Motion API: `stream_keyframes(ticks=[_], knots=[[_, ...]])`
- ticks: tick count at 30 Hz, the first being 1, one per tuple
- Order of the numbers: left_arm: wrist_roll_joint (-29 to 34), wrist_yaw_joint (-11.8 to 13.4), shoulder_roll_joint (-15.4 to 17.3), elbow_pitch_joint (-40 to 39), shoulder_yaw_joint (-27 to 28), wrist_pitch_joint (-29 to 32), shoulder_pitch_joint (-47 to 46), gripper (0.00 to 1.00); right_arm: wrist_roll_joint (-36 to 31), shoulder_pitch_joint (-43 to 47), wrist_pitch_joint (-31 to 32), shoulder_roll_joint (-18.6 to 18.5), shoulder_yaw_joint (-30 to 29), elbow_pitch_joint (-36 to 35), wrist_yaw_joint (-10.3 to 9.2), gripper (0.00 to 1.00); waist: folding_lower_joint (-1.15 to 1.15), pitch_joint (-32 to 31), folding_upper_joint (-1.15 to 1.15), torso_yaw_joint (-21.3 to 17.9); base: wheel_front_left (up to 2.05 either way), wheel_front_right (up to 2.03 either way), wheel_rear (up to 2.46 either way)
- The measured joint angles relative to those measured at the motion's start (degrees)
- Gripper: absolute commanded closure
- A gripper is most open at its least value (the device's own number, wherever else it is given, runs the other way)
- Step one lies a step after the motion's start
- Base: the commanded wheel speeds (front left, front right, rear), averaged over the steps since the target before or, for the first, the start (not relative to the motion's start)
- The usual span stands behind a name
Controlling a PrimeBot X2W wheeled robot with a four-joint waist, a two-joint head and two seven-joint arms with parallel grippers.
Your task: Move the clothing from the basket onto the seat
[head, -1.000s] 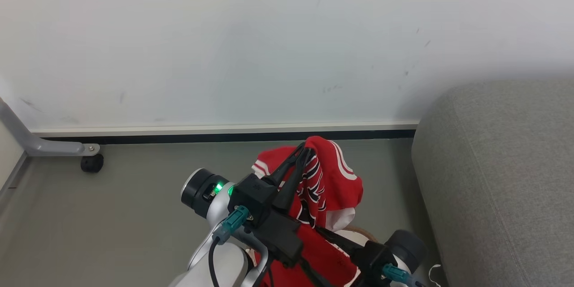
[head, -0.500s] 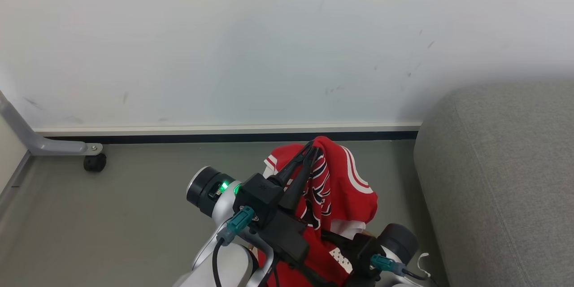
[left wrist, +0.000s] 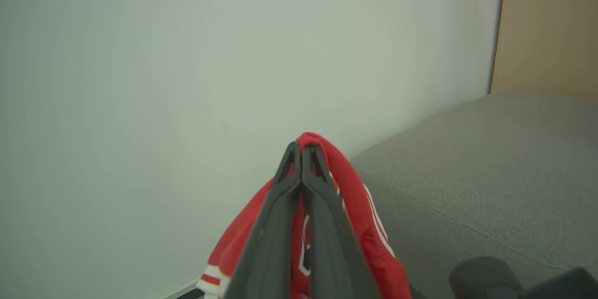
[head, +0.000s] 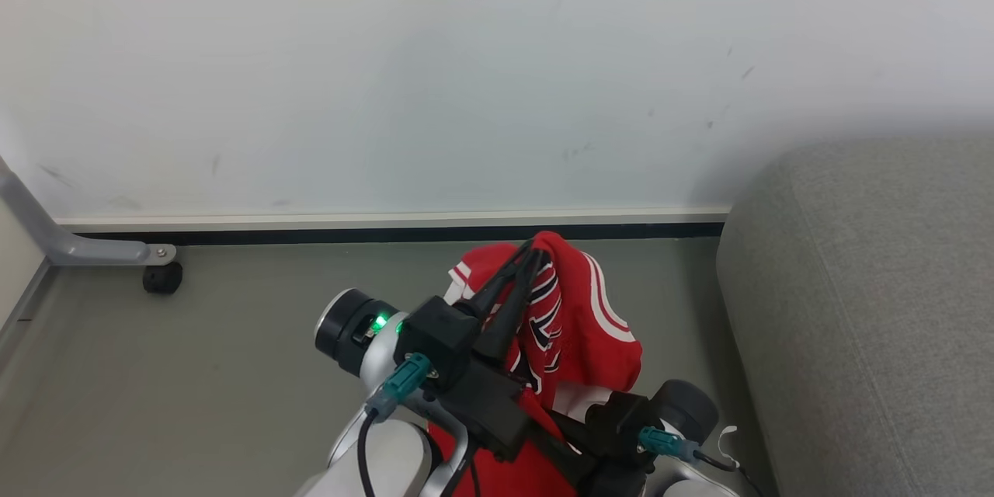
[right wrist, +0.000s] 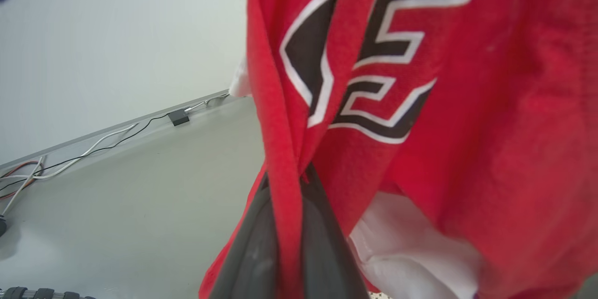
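Observation:
A red jersey [head: 582, 318] with white stripes and black lettering hangs in the air over the grey floor. My left gripper [head: 532, 250] is shut on its top fold, and the fingertips [left wrist: 301, 149] pinch red cloth. Lower down, my right gripper [head: 563, 429] is shut on a hanging fold of the same jersey [right wrist: 420, 103], with the red fabric squeezed between its dark fingers [right wrist: 322, 243]. The seat, a large grey sofa [head: 870, 287], stands just to the right of the jersey and apart from it. The basket is out of view.
A white wall with a pale baseboard [head: 388, 221] runs behind. A grey metal leg with a black caster [head: 161, 277] stands at the far left. Cables [right wrist: 93, 138] lie along the wall's foot. A beige panel [left wrist: 546, 28] rises behind the sofa [left wrist: 490, 159].
My right gripper has shut on the jersey's lower fold and drawn a little left under the cloth. The left gripper keeps its hold on the top.

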Motion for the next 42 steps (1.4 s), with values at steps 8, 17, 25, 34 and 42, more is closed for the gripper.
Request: stream_keyframes(ticks=[8,17,25,34,42], knots=[[-1.7,0.8,0.1,1.2,1.7,-0.1,1.7,0.42,2.1,0.1,-0.8,-1.7,-2.7,-0.3,0.0,1.0,0.0,0.4,0.0,-1.5,0.0,0.0,0.0],[-2.8,1.0,0.3,2.3,2.8,-1.1,3.3,0.0,3.5,0.3,-1.5,-5.2,-8.1,-2.2,-1.22,1.0,0.0,0.7,0.0,-3.6,0.0,0.0,0.0],[-3.1,0.9,0.8,2.2,3.0,-1.6,5.2,0.0,4.6,1.9,-1.7,-8.6,-12.7,-5.0,-4.01,1.0,0.0,0.7,0.0,-5.3,0.0,0.0,0.0],[-4.6,0.3,1.0,1.6,1.3,-2.4,8.6,0.0,5.5,6.9,-1.8,-13.3,-18.8,-11.4,-8.89,1.0,0.0,0.7,0.0,-8.7,0.0,0.0,0.0],[-4.6,-0.2,0.9,1.1,-0.5,-2.6,10.3,0.0,5.4,9.9,-1.8,-16.9,-22.3,-16.9,-11.26,1.0,0.0,0.8,0.0,-13.1,0.0,0.0,0.0]])
